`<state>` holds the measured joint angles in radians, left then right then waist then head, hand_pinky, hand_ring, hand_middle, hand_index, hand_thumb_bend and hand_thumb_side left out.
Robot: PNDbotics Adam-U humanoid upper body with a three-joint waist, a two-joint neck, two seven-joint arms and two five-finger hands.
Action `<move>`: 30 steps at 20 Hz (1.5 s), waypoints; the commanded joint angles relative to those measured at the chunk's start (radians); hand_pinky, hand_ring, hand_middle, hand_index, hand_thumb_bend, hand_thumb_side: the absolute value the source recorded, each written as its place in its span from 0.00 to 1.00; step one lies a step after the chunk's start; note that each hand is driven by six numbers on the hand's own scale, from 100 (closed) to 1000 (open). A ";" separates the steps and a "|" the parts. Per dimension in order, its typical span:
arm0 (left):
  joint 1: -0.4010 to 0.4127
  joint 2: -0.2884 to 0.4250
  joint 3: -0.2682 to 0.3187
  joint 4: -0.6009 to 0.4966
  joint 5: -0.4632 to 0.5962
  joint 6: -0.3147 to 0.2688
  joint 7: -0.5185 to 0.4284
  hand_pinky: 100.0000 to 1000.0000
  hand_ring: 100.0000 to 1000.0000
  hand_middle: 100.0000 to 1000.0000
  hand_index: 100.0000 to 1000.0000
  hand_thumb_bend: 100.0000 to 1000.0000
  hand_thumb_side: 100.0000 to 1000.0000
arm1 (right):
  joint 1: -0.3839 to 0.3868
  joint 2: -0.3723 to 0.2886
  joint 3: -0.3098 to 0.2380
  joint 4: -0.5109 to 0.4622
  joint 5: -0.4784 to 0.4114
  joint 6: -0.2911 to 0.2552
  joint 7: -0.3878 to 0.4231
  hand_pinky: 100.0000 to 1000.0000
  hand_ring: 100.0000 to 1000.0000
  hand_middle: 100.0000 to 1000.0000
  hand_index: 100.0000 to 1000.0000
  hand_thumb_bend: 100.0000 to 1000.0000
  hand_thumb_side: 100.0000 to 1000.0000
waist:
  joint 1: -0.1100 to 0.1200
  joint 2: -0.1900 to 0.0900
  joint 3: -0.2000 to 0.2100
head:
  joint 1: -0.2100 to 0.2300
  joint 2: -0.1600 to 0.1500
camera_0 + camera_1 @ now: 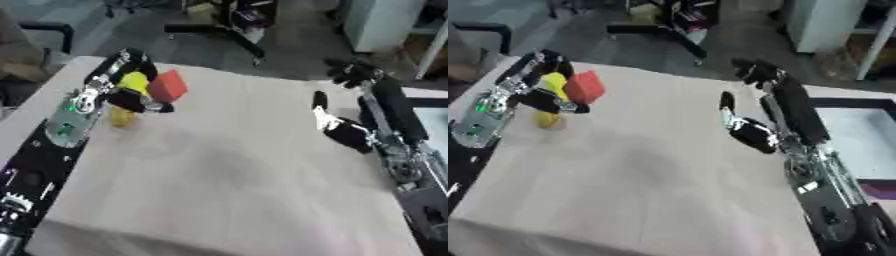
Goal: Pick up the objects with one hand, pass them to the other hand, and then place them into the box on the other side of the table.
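A pale worktop (227, 170) stands on a grey floor with dark furniture beyond its far edge. Near the far left corner, the left hand (131, 97) curls its fingers round a red block (167, 85) and a yellow object (134, 81), both off the surface. At the right edge the right hand (741, 125) hangs with fingers straight, beside a black-rimmed box (859, 137).

My left arm (74, 112) is silver metal with a green light and black fittings. My right arm (798, 130) is black over silver joints; both hands are mostly black.
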<state>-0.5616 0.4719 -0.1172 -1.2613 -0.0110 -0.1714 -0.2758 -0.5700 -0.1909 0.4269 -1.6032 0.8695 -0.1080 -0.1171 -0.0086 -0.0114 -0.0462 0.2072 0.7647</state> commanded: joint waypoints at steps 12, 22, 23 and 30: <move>-0.099 -0.039 -0.148 -0.001 0.248 0.044 -0.161 0.71 0.46 0.42 0.44 0.79 0.00 | -0.082 0.047 0.078 0.005 0.338 -0.182 0.081 0.87 0.77 0.79 0.91 0.18 0.16 | 0.002 -0.007 0.004 | -0.018 0.005; -0.119 -0.058 -0.176 -0.008 0.263 0.077 -0.268 0.71 0.46 0.42 0.44 0.79 0.00 | -0.094 0.057 0.096 -0.001 0.392 -0.222 0.100 0.95 0.85 0.86 0.96 0.23 0.13 | 0.000 -0.006 0.009 | -0.009 0.005; -0.121 -0.060 -0.176 -0.008 0.267 0.080 -0.275 0.71 0.46 0.42 0.44 0.79 0.00 | -0.094 0.058 0.096 -0.001 0.395 -0.223 0.100 0.96 0.86 0.87 0.97 0.24 0.13 | 0.000 -0.006 0.009 | -0.009 0.005; -0.128 -0.073 -0.181 -0.021 0.318 0.099 -0.326 0.71 0.45 0.42 0.44 0.78 0.00 | -0.096 0.060 0.100 0.002 0.424 -0.218 0.092 1.00 0.89 0.91 1.00 0.40 0.20 | 0.000 -0.005 0.009 | -0.008 0.005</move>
<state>-0.6633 0.3937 -0.2981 -1.2641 0.2914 -0.0743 -0.5903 -0.6433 -0.1305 0.5308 -1.5898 1.2831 -0.3259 -0.0200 -0.0113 -0.0109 -0.0368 0.1971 0.7647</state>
